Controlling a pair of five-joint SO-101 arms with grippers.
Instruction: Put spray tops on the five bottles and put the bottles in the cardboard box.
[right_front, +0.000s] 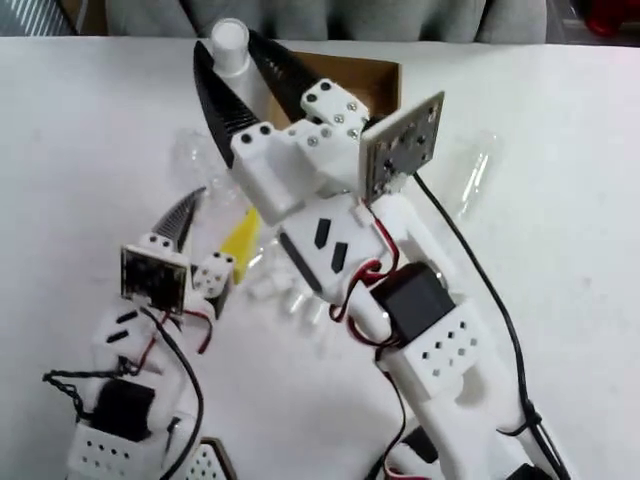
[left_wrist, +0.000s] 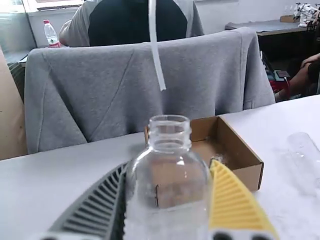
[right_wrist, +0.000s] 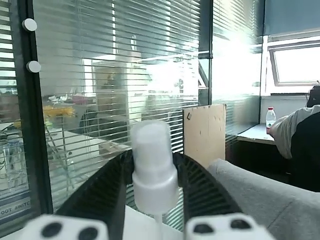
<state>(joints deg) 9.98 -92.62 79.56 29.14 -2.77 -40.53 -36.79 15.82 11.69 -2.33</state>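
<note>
In the left wrist view a clear, uncapped bottle (left_wrist: 167, 170) stands upright with my left gripper (left_wrist: 170, 167) shut on it, a grey finger on one side and a yellow one on the other. My left gripper (right_front: 220, 215) sits at the table's near left. A white spray top (right_wrist: 152, 165) is held high by my right gripper (right_wrist: 152, 160), shut on it with black fingers. In the high view the right gripper (right_front: 228, 50) and spray top (right_front: 228, 38) are above the far table. The top's thin tube (left_wrist: 156, 50) hangs just above the bottle's mouth. The cardboard box (right_front: 375, 78) lies open behind.
Clear bottles lie on the table, one right of the box (right_front: 470, 175) in the left wrist view (left_wrist: 305, 147). A grey garment (left_wrist: 140, 85) hangs over a chair at the table's far edge.
</note>
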